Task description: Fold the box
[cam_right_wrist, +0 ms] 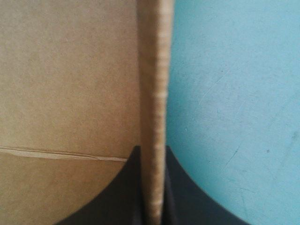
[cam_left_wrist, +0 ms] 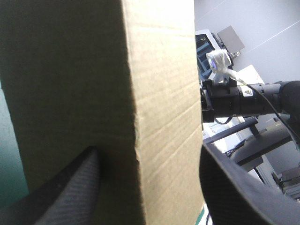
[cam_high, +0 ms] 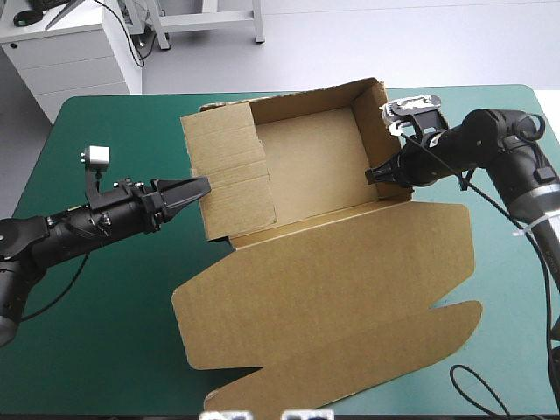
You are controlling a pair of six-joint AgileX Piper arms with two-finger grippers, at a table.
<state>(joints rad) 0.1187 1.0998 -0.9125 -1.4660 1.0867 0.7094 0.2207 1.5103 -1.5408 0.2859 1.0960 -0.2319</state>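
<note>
The brown box (cam_high: 306, 157) stands in the middle of the table with its walls raised. Its lid (cam_high: 350, 289) lies flat toward the front edge. My left gripper (cam_high: 203, 185) is at the left wall, which leans outward. In the left wrist view its fingers stand apart, open, with the wall's board (cam_left_wrist: 159, 117) between and ahead of them (cam_left_wrist: 149, 154). My right gripper (cam_high: 374, 172) is shut on the right wall. The right wrist view shows that wall's edge (cam_right_wrist: 153, 93) pinched between the fingers (cam_right_wrist: 153, 154). The right gripper (cam_left_wrist: 208, 101) also shows beyond the board in the left wrist view.
Bare teal-green cover (cam_high: 87, 332) lies to the left of the box and in front of my left arm. A narrower strip (cam_high: 512, 289) runs along the right edge. The lid's flaps (cam_high: 236, 385) reach close to the table's front edge.
</note>
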